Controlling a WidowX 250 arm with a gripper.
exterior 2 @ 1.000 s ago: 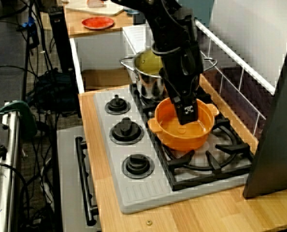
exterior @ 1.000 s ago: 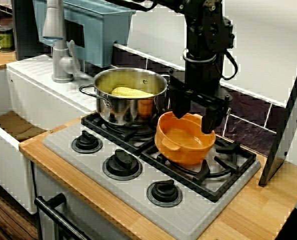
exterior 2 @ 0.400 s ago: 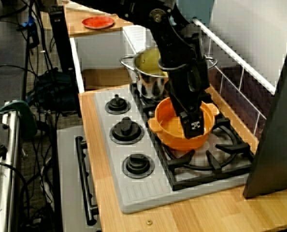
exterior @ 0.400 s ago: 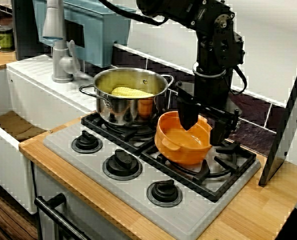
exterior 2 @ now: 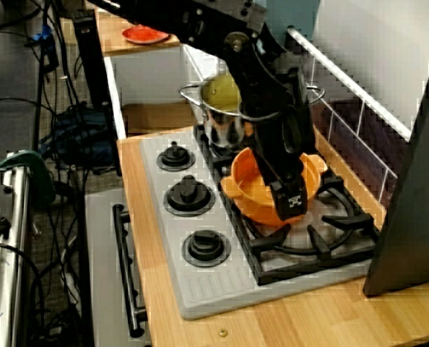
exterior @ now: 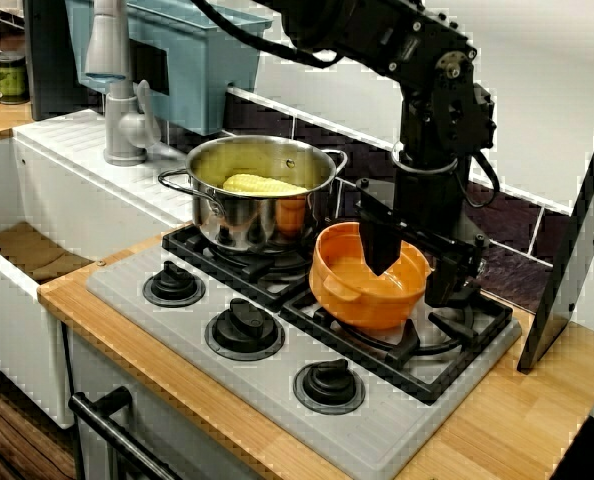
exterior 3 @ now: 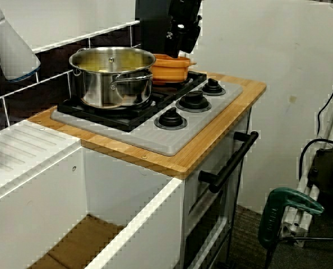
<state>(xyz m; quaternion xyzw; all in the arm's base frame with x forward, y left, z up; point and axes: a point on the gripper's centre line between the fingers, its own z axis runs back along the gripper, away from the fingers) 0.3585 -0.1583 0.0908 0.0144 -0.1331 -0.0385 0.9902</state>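
Observation:
An orange two-handled bowl (exterior: 365, 285) sits on the right-hand burner grate of the grey hob (exterior: 227, 380). My black gripper (exterior: 414, 268) is open and low over the bowl's right side. One finger (exterior: 381, 250) reaches inside the bowl and the other (exterior: 449, 282) hangs outside, so the rim lies between them. In the view from the stove's end, the gripper (exterior 2: 289, 195) covers the near side of the bowl (exterior 2: 247, 189). The view from the sink side shows the bowl (exterior 3: 169, 67) behind the pot, with the gripper's tips hidden. The bowl looks empty.
A steel pot (exterior: 262, 215) holding a corn cob (exterior: 262, 184) stands on the left burner, close beside the bowl. Three black knobs (exterior: 244, 328) line the hob's front. Left are a faucet (exterior: 112, 90) and sink (exterior: 27, 250). A slanted dark panel (exterior: 577, 230) leans at the right.
The gripper has dropped lower and moved slightly right, over the bowl's right side. It stays open. The bowl and pot have not shifted.

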